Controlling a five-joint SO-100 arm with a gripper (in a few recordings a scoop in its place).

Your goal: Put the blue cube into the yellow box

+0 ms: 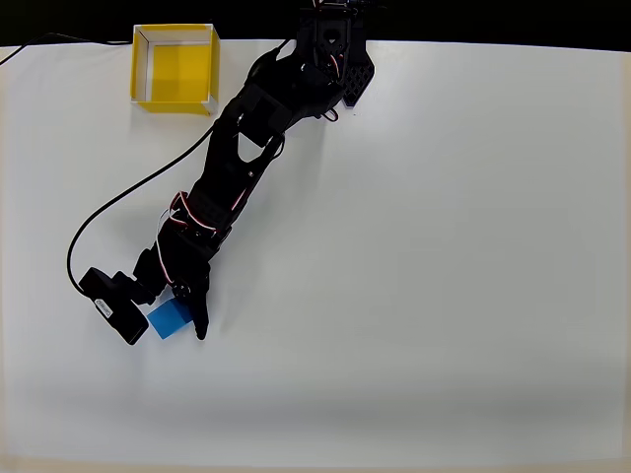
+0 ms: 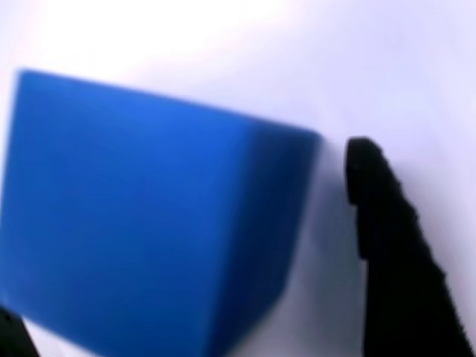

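One blue cube (image 2: 149, 223) is seen at close range in the wrist view, blurred, resting on the white table (image 2: 387, 74). To its right in that view, a black finger (image 2: 394, 253) is seen just beside the cube with a narrow strip of table showing between them; a dark tip of the other finger is glimpsed at the lower left corner. The jaws are spread, one on each side of the cube, and no grip on it is made.

From the overhead view, the gripper (image 1: 175, 317) is found at the lower left of the table (image 1: 444, 246), with the blue cube (image 1: 168, 319) lying between its fingers. The black arm (image 1: 237, 168) is stretched diagonally from its base at the top centre down to that spot. A black cable (image 1: 108, 212) is looped across the table left of the arm. The yellow box (image 1: 175, 67) is observed at the far top left edge, open-topped, white-rimmed, well apart from the cube.
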